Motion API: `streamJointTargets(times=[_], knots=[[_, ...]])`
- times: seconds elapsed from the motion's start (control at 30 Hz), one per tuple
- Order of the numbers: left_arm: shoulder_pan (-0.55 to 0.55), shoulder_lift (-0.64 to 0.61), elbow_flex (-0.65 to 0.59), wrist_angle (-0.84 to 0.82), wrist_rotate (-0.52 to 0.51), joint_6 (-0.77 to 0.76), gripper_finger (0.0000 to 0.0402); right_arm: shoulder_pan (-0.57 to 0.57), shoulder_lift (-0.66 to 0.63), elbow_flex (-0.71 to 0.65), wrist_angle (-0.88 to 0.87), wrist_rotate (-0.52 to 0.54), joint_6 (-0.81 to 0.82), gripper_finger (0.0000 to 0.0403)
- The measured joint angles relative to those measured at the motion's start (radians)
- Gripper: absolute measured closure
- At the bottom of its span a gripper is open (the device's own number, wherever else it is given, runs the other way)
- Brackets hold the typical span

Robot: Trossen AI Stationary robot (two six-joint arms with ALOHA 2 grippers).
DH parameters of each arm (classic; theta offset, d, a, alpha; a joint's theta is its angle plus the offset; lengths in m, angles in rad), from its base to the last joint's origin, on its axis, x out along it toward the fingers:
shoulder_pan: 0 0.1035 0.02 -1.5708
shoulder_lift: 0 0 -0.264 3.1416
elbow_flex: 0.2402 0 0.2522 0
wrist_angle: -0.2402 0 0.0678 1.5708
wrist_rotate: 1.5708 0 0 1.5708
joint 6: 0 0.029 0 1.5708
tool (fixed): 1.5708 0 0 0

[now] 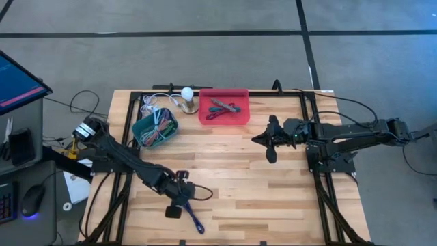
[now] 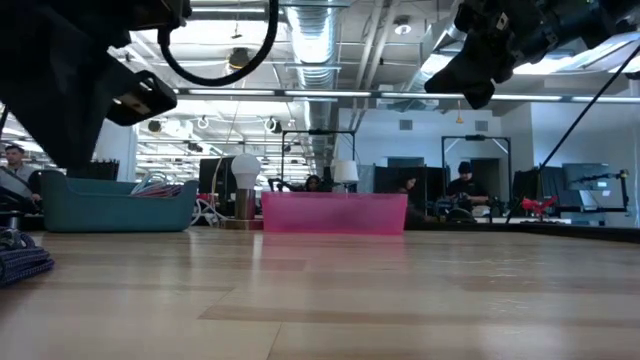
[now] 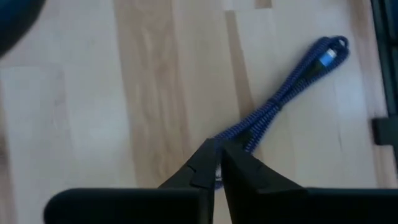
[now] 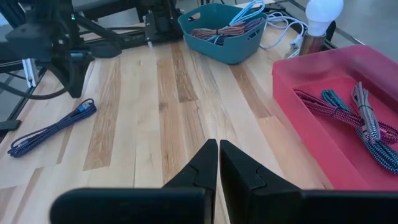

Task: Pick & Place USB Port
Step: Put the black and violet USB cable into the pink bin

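Note:
A blue braided USB cable (image 1: 193, 220) lies flat on the wooden table near its near edge. It is folded double, and a light-blue plug (image 3: 326, 57) is at the near loop. It also shows as the cable (image 4: 53, 127) in the right wrist view and the cable (image 2: 20, 262) in the low view. My left gripper (image 3: 217, 148) is shut and stands right over the cable's other end; in the high view the left gripper (image 1: 179, 205) is over that end. My right gripper (image 4: 217, 146) is shut, holds nothing and hangs over the table's right half, at the right gripper (image 1: 263, 140). My left gripper points down at the cable's far end (image 3: 239, 130), with its shut fingers over the strands. A bit of blue shows through the slit between them. The fingertips are above the cable and do not touch it.
A teal basket (image 1: 156, 128) of coiled cables stands at the far left. A red bin (image 1: 224, 109) at the far middle holds a few cables (image 4: 348, 112). A small lamp with a white bulb (image 1: 186, 96) stands between them. Bare wood lies between the two arms.

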Motion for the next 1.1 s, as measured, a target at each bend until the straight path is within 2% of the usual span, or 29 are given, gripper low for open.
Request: streamJointTargets(times=[0.37,0.57,0.73,1.1], knots=[[0.0,0.027,-0.001,0.034,0.026,-0.002,0.0285,0.0,0.0,0.0,-0.001,0.0,0.001,0.0392],[0.0,0.081,-0.001,0.111,0.097,0.001,0.0244,0.0,0.0,0.0,-0.003,0.0,-0.001,0.0392],[0.0,0.129,-0.001,0.117,0.151,-0.006,0.0227,0.0,0.0,0.0,-0.003,0.0,-0.001,0.0392],[0.0,0.224,0.004,0.151,0.155,-0.01,0.0225,0.0,0.0,0.0,-0.003,0.0,-0.001,0.0392]])
